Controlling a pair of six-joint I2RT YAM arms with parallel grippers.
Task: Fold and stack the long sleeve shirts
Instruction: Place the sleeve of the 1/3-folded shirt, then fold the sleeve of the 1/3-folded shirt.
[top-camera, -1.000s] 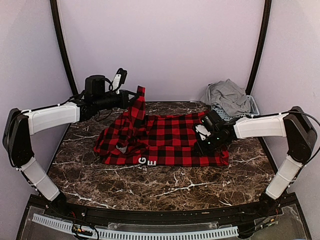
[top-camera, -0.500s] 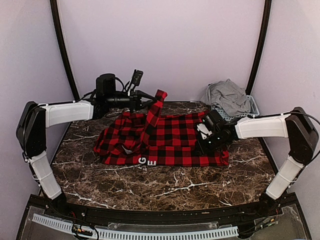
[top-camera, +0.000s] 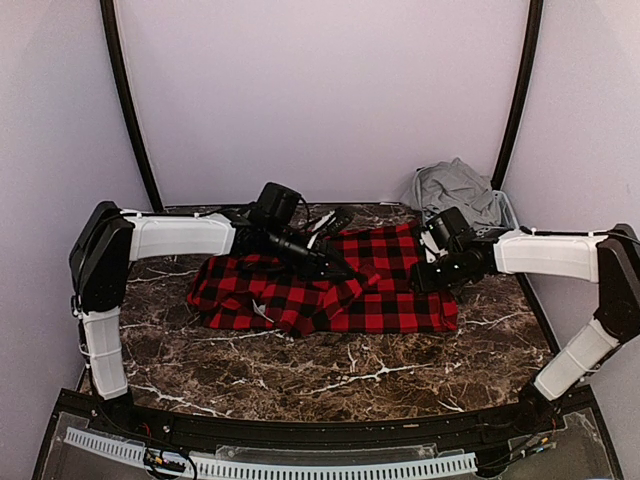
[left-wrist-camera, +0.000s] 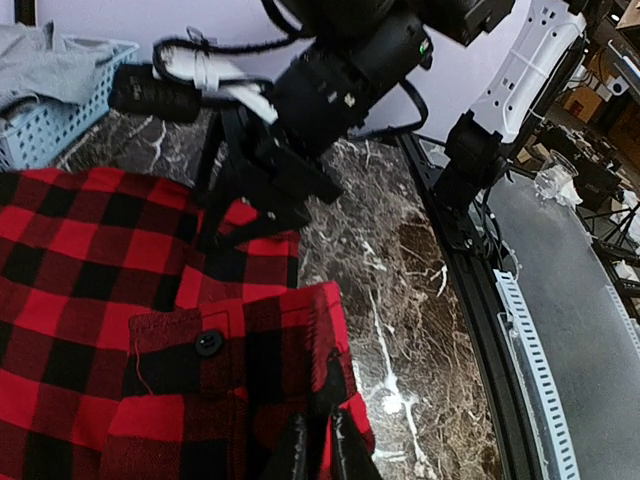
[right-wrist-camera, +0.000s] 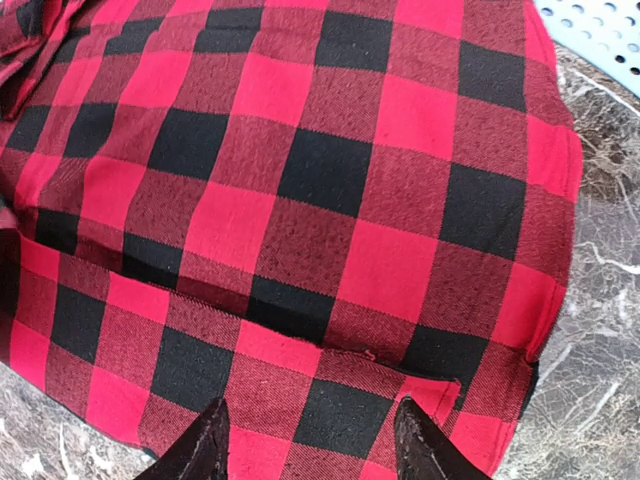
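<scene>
Over the middle of the marble table (top-camera: 350, 375), my left gripper (left-wrist-camera: 320, 447) is pinched tight on the sleeve end of the red-and-black check shirt (top-camera: 385, 295), right at the cuff (left-wrist-camera: 215, 350) with its dark button (left-wrist-camera: 208, 343). That cuff is laid across the body of the shirt, so I'd call this the sleeve fold going down.

My right gripper (right-wrist-camera: 312, 440) is low over the shirt's right side with its fingers spread and nothing between them, only flat check cloth under them. From the overhead view I can't tell whether it is pressing the cloth or just above it.

How far along? Not far, I'd say. The right half of the shirt lies fairly flat and square, but the left half is bunched and rumpled, and the whole thing is no neat packet yet. It wants more folding and smoothing.

The grey shirt (top-camera: 455, 190) is heaped in the pale blue basket (top-camera: 507, 212) at the back right corner, well apart from my grippers, with no fold in it. No stack exists anywhere on the table: one shirt partly folded, one not begun.
</scene>
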